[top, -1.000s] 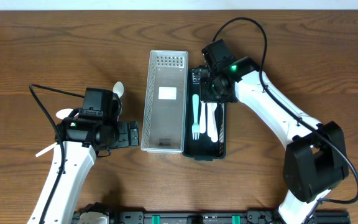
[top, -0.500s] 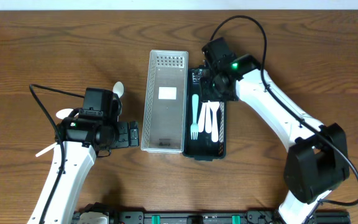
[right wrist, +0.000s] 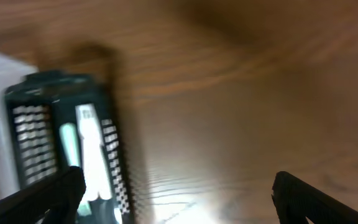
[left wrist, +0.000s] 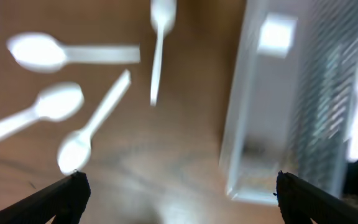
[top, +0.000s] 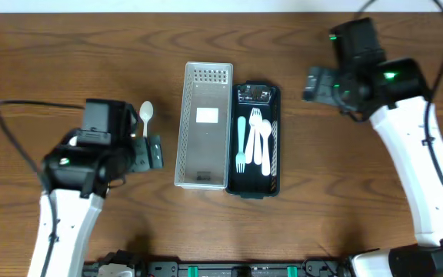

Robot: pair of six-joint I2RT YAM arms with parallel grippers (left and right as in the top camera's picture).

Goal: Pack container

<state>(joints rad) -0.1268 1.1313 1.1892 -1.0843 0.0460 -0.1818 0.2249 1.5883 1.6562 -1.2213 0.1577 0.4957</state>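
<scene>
Left fingers [left wrist: 64, 198]: released, spread wide, tips in the bottom corners of the left wrist view, nothing between them. Ahead of them, in the upper left of that frame, four white spoons [left wrist: 73, 55] lie loose on the worktop [left wrist: 166, 168], apart from both tips, all blurred. The clear tray [left wrist: 272, 99] fills the right half of that frame, with its near end just above the tip in the lower right corner.

Right fingers [right wrist: 50, 198]: also released, tips wide apart in the bottom corners of the right wrist view, nothing gripped. The black container [right wrist: 39, 143] sits at left of that frame, just above the tip in the lower left corner. A teal piece and a white piece show inside; it is too blurred to tell more. The clear tray shows at the left edge; the rest of that frame is bare wood.

Overhead: the left fingers are left of centre, near the clear tray's left wall but not touching it. One spoon lies just above them; the arm hides the others. The right fingers are in the upper right, well apart from the black container and right of its top end. The container lies at centre, long side against the tray's right wall. It holds a teal fork [top: 241, 143] and white cutlery [top: 258, 140] lying lengthwise.
</scene>
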